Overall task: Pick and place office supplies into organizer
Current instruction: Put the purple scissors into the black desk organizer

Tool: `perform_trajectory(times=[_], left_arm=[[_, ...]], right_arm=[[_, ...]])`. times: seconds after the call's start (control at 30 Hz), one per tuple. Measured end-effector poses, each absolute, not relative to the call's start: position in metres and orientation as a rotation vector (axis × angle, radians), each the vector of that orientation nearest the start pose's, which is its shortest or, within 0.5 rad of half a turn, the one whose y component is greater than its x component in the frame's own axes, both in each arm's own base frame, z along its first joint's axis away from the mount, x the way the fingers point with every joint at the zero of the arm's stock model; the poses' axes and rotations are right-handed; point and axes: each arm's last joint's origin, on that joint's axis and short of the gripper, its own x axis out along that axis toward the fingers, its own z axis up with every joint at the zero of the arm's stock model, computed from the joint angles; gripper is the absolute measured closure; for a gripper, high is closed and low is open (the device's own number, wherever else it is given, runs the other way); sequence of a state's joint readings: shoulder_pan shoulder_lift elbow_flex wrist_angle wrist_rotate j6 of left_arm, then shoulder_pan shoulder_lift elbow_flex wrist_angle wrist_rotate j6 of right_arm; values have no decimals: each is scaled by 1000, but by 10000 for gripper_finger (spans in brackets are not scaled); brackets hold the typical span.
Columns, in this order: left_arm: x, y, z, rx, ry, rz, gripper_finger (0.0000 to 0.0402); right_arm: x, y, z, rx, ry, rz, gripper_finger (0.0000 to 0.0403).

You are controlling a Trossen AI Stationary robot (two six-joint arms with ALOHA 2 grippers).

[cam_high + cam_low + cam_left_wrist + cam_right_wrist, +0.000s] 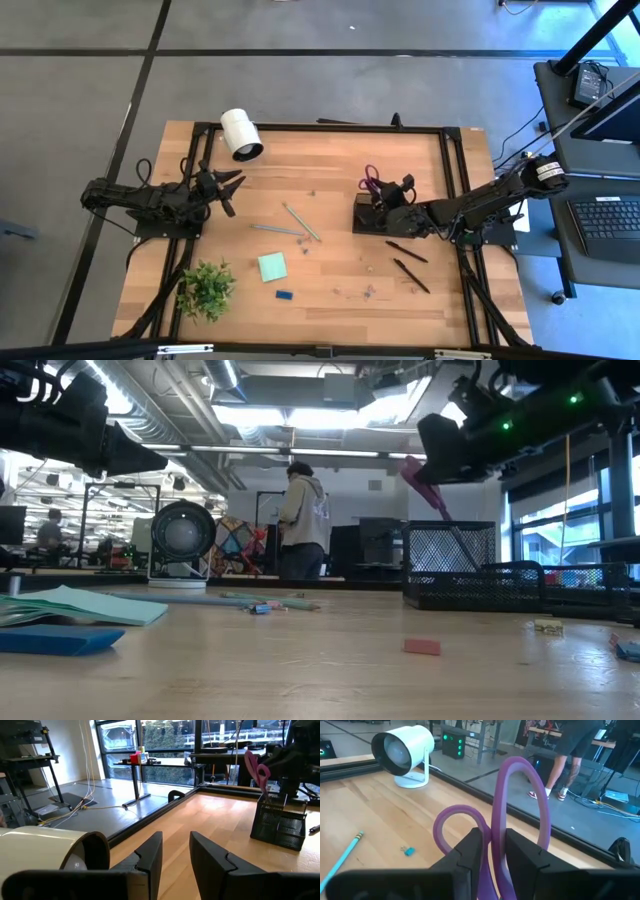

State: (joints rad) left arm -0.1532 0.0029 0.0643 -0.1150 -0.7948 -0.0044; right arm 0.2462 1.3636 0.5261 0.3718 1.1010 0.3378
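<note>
While pens (300, 222), notepad (272, 266) and potted plant (206, 288) lie scattered across the table (330, 170), right gripper (492, 851) pinches the purple scissors (512, 815) by a handle loop, blades down in the organizer (372, 215). Left gripper (175, 852), narrowly parted and empty, waits beside white cylinder (241, 134).

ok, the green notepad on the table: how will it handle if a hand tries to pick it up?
The notepad lies flat and thin on the table, so probably little edge to grip. It looks light, likely sliding when nudged. In the low view its top sheets lift slightly, so it may flex or fan.
</note>
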Motion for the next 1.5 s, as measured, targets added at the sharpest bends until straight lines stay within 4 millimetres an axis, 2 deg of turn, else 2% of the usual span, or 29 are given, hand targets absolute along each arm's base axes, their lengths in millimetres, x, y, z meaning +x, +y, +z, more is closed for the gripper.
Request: perform_trajectory(times=[0.4, 0.73, 1.07, 1.5], left_arm=[[87, 7, 174, 15, 45, 641, 311], [87, 7, 174, 10, 44, 642, 311], [87, 7, 174, 12, 45, 642, 310], [87, 7, 174, 13, 45, 642, 311]], right_arm=[[247, 37, 166, 24, 275, -824, 322], [248, 37, 165, 26, 277, -819, 321], [247, 37, 162, 25, 299, -796, 290], [248, 38, 162, 38, 306, -761, 287]])
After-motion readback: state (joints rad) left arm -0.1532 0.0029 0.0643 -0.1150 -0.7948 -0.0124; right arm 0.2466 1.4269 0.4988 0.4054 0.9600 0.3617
